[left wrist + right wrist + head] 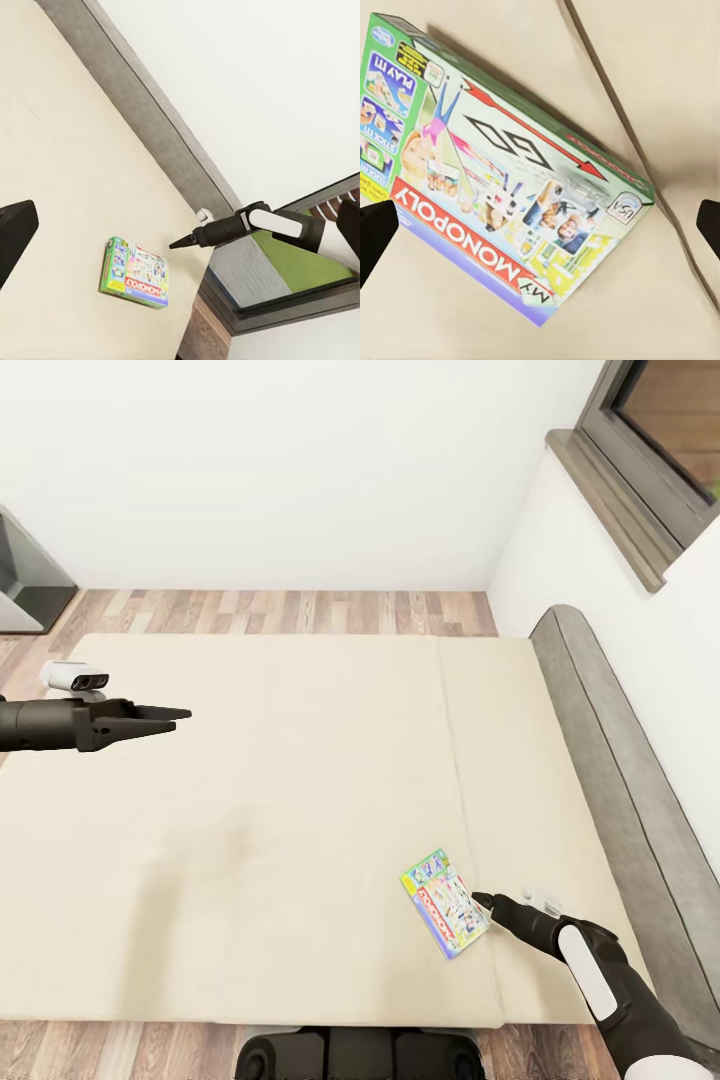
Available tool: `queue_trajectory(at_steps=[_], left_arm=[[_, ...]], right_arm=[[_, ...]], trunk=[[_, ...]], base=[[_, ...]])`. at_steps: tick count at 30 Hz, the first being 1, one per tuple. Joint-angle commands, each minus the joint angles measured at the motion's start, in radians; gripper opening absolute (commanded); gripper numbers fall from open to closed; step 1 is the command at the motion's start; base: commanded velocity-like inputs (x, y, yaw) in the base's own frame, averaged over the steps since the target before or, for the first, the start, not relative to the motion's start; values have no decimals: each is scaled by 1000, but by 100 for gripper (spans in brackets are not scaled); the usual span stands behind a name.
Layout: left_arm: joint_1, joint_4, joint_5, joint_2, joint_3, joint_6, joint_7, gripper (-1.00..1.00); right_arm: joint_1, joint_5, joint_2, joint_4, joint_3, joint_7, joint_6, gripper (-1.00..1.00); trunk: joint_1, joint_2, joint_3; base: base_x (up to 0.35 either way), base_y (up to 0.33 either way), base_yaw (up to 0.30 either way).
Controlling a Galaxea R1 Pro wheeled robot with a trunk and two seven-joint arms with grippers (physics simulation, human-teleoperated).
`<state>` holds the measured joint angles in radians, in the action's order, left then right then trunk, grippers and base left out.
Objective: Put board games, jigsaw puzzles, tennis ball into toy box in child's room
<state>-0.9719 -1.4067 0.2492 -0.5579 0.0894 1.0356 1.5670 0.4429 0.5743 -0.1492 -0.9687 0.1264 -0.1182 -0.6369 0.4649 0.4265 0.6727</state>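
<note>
One flat green-and-white "Monopoly" game box (445, 903) lies on the plain beige mattress of the low grey-framed bed (300, 780) in the head view, near the bed's front edge and toward the padded grey headboard (610, 760); the right gripper (484, 903) points at the box's near edge, just beside it, while the left gripper (165, 718) hovers well apart over the far side, and from here I cannot tell whether its fingers are spread or pressed together. From the left wrist view the box (135, 273) rests flat with the right gripper (178, 243) tapering to a point close above it. Looking along the right wrist view, the printed cover (502, 172) sits between two dark fingertips (375, 236) spread wide and holding nothing. Because the thin box lies flush on soft bedding, the fingers may slide over the lid or push the box away rather than catch its edges.
</note>
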Motion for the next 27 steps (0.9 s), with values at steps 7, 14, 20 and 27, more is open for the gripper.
queue_trajectory(at_steps=[7, 14, 20, 27], left_arm=[[-1, 0, -1, 0, 0, 11, 4, 100], [-1, 0, -1, 0, 0, 11, 4, 100], [-1, 0, -1, 0, -1, 11, 4, 100], [-1, 0, -2, -1, 0, 11, 4, 100]], right_arm=[[0, -4, 0, -1, 2, -4, -6, 100], [0, -5, 0, -1, 2, -4, -5, 100], [0, -5, 0, -1, 2, -4, -4, 100], [1, -2, 0, -2, 3, -6, -6, 100]], trunk=[[0, 2, 13], [0, 2, 24], [0, 2, 34], [0, 2, 46]], base=[[0, 0, 0], [0, 0, 0], [0, 0, 0], [0, 0, 0]])
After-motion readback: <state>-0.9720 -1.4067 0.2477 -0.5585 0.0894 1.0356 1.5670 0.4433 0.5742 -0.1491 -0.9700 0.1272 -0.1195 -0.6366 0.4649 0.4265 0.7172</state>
